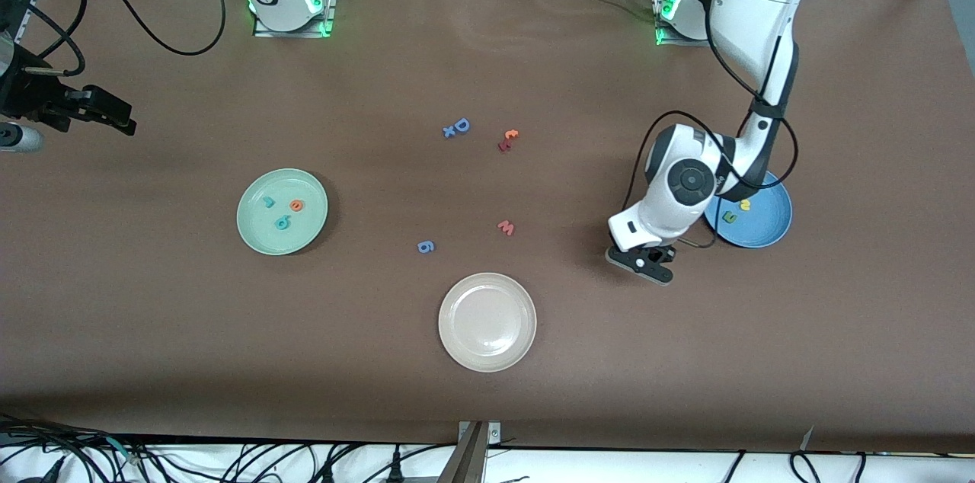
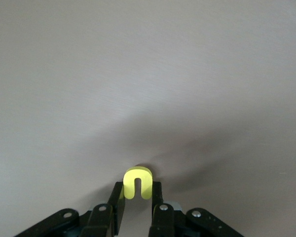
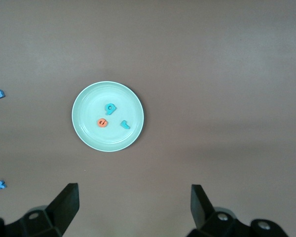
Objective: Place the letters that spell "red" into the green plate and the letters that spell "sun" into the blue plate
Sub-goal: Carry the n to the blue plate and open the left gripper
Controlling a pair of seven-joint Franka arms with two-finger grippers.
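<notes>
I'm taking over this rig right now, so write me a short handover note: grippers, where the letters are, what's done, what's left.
Left gripper: shut on the yellow arch letter, low over bare table beside the blue plate.
Right gripper: open, empty, waiting at its end of the table.
Done: teal r, orange e and teal 6 lie in the green plate. Yellow s and green arch letter lie in the blue plate.
Left: drop the held letter into the blue plate.

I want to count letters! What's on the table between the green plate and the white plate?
Only the small blue letter, shown in the front view, lies between the green plate and the white plate.
</notes>
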